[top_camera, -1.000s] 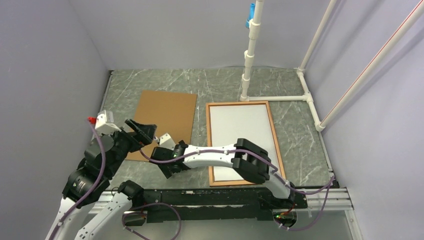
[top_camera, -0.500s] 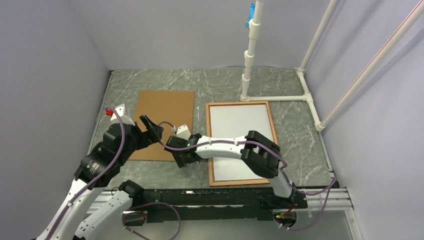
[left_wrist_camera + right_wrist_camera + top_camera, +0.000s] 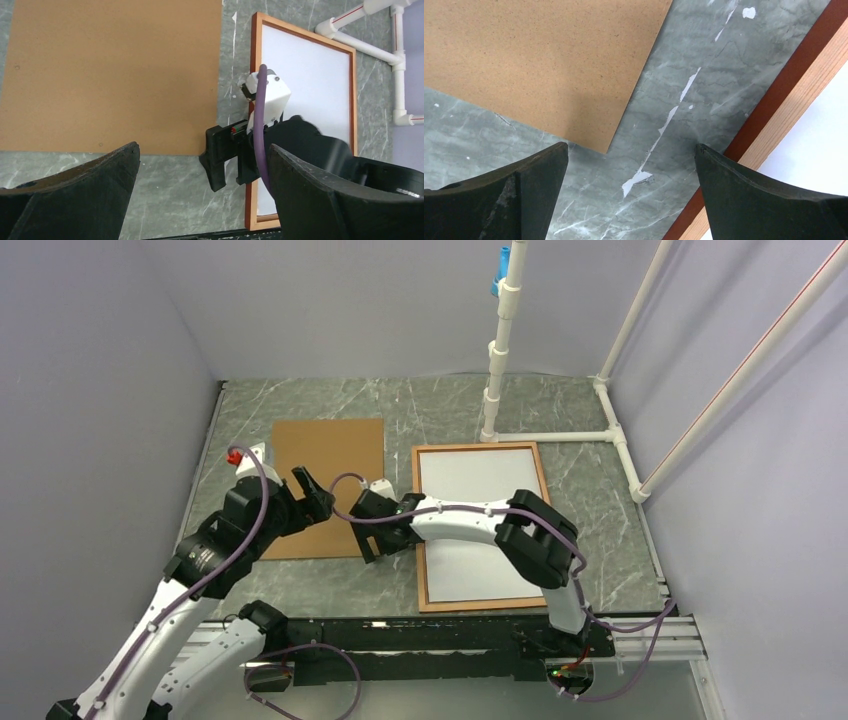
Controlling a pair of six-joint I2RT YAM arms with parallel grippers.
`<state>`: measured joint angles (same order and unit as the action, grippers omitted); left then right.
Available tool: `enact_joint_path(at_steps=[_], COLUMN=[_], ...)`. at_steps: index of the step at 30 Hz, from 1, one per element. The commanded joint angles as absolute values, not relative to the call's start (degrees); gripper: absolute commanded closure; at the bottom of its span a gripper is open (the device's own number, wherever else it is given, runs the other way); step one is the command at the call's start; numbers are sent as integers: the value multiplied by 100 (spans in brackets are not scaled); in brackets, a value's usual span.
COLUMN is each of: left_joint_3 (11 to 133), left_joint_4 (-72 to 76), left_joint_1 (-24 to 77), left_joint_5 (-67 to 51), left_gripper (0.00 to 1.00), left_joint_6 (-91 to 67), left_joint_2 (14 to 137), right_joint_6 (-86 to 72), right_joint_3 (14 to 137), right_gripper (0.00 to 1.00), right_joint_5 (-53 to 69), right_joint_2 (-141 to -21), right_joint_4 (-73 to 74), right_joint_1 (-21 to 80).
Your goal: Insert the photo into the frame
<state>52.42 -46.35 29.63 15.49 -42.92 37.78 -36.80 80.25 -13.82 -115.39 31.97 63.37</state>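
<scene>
Left gripper (image 3: 315,493) and right gripper (image 3: 631,150) jaws gape wide, empty.

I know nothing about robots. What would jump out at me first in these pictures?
Two white-and-black arms meet mid-table, the left gripper and right gripper both open and empty. To their right lies an orange-brown frame holding the photo, white side up. To their left lies a plain brown board.
</scene>
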Motion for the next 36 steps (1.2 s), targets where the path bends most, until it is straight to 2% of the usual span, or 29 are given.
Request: enact_joint_path(at_steps=[1, 8, 15, 21, 29, 36], left_joint_3=[5440, 5862, 6411, 6086, 5166, 5257], left_joint_4=[-5100, -4834, -3984, -3826, -3777, -3815], left_joint_1=[2892, 2275, 1185, -254, -1538, -1663], left_joint_5=[2110, 1814, 334, -544, -1014, -266], left_gripper=[1, 1, 1, 1, 1, 1], left_joint_6=[-4116, -3659, -3034, -2734, -2837, -3197], left_joint_2=[4052, 4838, 5545, 5936, 6722, 8070], right_joint_6=[-3797, -3646, -3619, -3612, -3701, -3770], right_joint_3=[7487, 7241, 6929, 7042, 6982, 6856], right_gripper=[0, 1, 1, 1, 1, 1], right_joint_5=[-654, -431, -449, -341, 294, 808], right_joint_2=[-11351, -11260, -11186, -11209, -11177, -11102], right_joint_4=[2675, 2414, 2371, 2399, 2085, 1824], right_joint_1=[5864, 5833, 5827, 5736, 5478, 5193])
